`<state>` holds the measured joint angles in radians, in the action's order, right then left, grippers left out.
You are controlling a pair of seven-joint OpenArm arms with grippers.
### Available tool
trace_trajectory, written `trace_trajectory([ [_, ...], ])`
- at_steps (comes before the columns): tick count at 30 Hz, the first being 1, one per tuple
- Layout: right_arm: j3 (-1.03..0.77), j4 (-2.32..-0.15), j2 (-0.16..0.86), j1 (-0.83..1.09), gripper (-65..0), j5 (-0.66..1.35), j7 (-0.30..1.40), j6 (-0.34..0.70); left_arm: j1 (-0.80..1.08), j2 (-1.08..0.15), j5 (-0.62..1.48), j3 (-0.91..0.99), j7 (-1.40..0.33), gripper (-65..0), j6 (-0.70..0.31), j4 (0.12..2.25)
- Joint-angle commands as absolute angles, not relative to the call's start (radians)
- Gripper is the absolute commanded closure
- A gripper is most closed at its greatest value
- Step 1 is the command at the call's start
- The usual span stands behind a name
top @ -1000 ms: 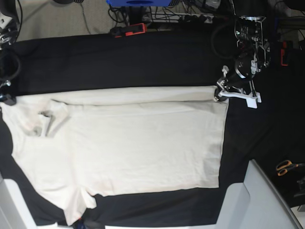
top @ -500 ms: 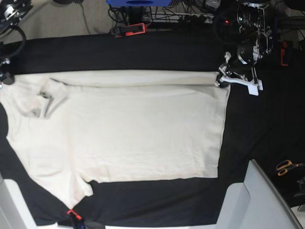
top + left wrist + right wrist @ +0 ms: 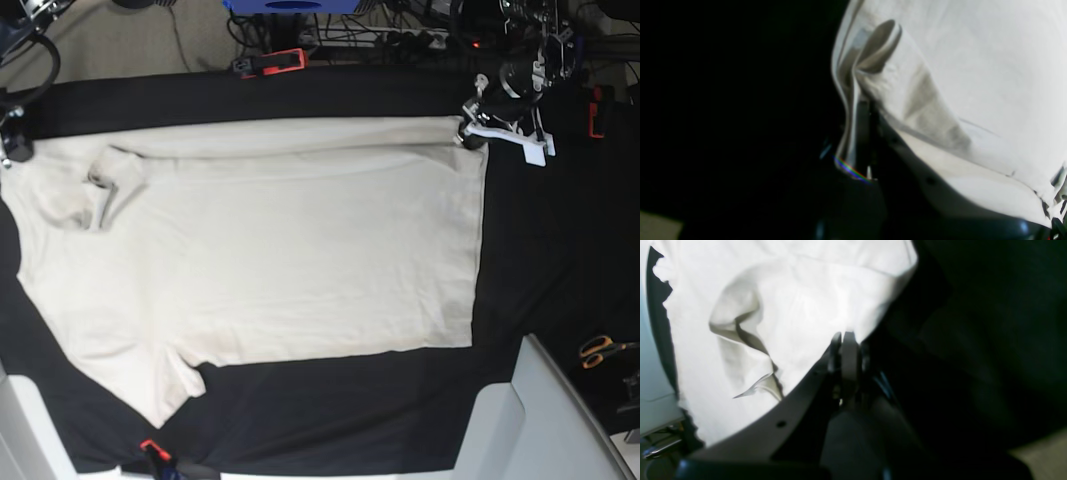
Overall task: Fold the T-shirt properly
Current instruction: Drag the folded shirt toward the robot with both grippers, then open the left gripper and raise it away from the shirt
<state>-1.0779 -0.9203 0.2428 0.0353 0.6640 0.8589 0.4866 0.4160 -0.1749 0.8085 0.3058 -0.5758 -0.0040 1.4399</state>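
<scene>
The cream T-shirt (image 3: 270,240) lies spread flat on the black tablecloth (image 3: 300,100), hem to the right, collar and sleeves to the left. My left gripper (image 3: 468,135) is at the shirt's far right corner, shut on the hem. In the left wrist view its fingers (image 3: 860,113) pinch a bunched fold of the T-shirt (image 3: 973,66). My right gripper (image 3: 12,152) is at the far left corner, shut on the shoulder edge. The right wrist view shows its fingers (image 3: 846,346) closed on the rim of the T-shirt (image 3: 790,306). A small fold sits near the collar (image 3: 105,185).
Orange-handled scissors (image 3: 600,350) lie at the right edge. A red clamp (image 3: 272,63) grips the table's far edge and a red clip (image 3: 150,447) the near edge. A grey-white panel (image 3: 540,420) juts in at bottom right. Cables and a blue object (image 3: 290,5) lie beyond the table.
Both grippers have drawn the shirt's far edge toward the back of the table. The whole shirt has slid that way and lies flatter, with the folded-over strip along the far edge about as wide as before.
</scene>
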Motion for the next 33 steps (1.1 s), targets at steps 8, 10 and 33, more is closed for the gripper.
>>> trace_trajectory([
  [8,-1.082,-0.98,0.257,0.061,-0.3,0.679,0.834,0.489,0.46,-0.231,0.802,0.314,-0.559,0.0,0.002,1.484],
  [10,-1.082,-0.98,0.257,0.062,-0.3,0.677,0.834,0.489,0.469,-0.231,0.802,0.314,-0.559,0.0,0.002,1.489],
  [33,-1.082,-0.978,0.222,0.064,-0.5,0.674,0.831,0.489,0.486,-0.217,0.705,0.306,-0.558,0.0,0.005,1.442],
])
